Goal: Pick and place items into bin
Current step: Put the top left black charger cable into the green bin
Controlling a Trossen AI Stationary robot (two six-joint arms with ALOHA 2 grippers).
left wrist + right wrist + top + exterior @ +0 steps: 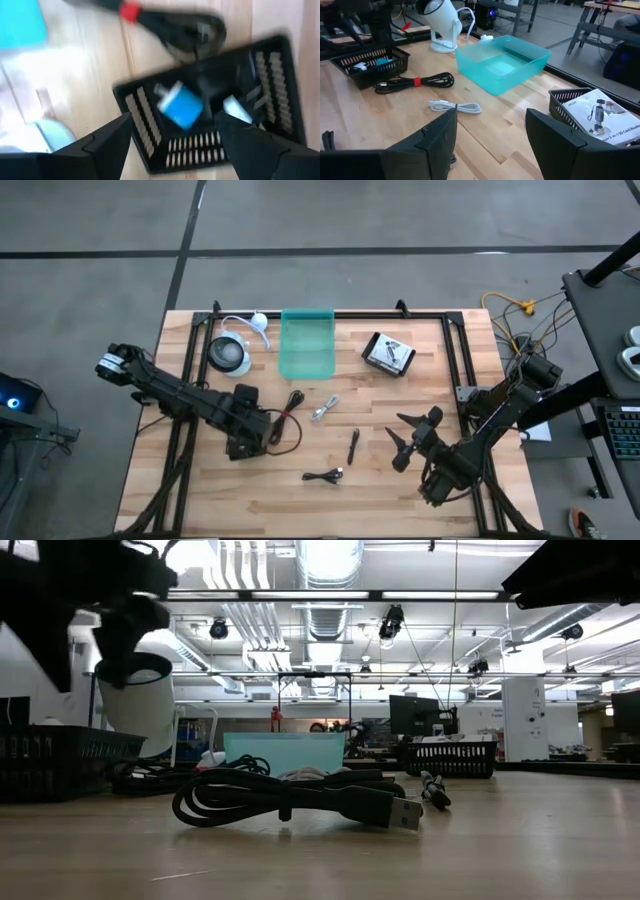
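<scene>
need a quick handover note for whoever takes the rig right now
Left gripper: open, hovering over the black basket, which holds a blue item.
Right gripper: open, waiting at the table's right side, nothing held.
Teal bin: looks empty.
Left on the table: the cable with the red tie, white cable, short bundled black cable, small black cable, and a second basket holding a printed box.
Done: nothing binned yet.
</scene>
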